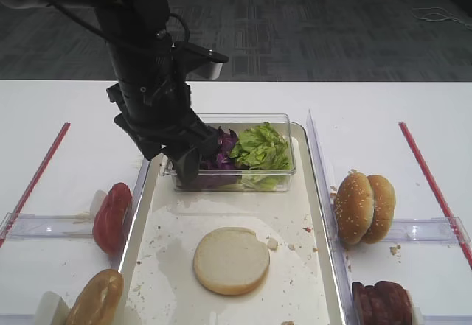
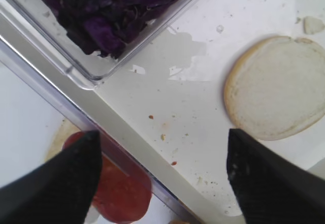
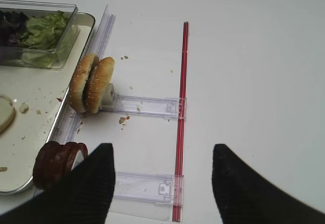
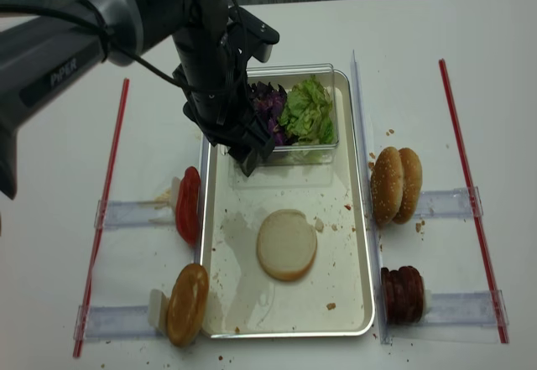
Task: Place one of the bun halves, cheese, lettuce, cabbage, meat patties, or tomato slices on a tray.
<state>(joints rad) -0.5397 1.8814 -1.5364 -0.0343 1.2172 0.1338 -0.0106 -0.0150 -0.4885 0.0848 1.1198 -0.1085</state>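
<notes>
White table [image 4: 503,68] carries the tray [image 4: 359,219], two red strips [image 4: 470,211] (tape, perhaps) — and clear plastic holders [image 4: 445,205].

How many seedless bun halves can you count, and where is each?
2: one bun half lies cut face up on the tray; another bun half stands on edge outside the tray's near-left corner.

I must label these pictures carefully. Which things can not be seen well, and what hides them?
- Cabbage: in the exterior high view, the left claw covers its left part.
- Meat patties: the bottom edge of the exterior high view cuts them off.
- Tomato slices: in the left wrist view, the tray rim and one dark finger partly hide them.
- Right claw: only two fingers show in the right wrist view; it holds nothing.
</notes>
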